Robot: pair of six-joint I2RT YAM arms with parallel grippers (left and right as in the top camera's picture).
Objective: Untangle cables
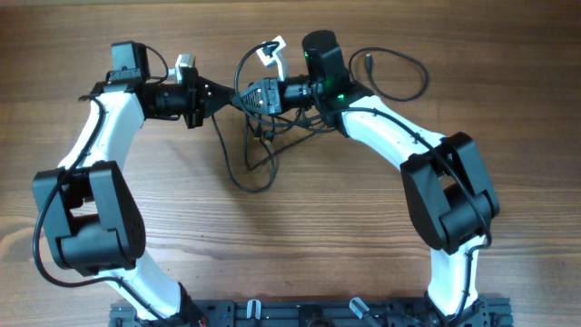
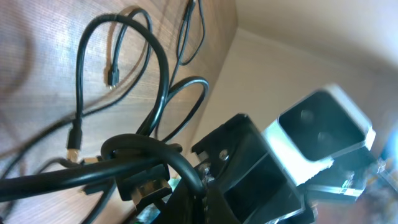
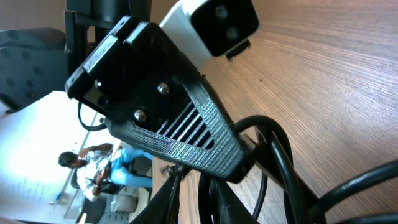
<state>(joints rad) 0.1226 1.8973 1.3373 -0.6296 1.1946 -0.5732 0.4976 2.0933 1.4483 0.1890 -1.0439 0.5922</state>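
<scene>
Thin black cables [image 1: 268, 136], knotted near centre, loose loops trailing below, outer loop [image 1: 424, 80] seemingly separate at right

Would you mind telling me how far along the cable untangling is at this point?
Early stage. Done: little; one loop lies spread out beside the right arm, though the arm hides whether it is free. In hand: the left gripper is shut on the cables at their knot, the right gripper facing it close by. Left: the strands are bunched and crossed below the grippers.

cables [image 1: 225, 154] on table [image 1: 300, 259] — centre, far half
</scene>
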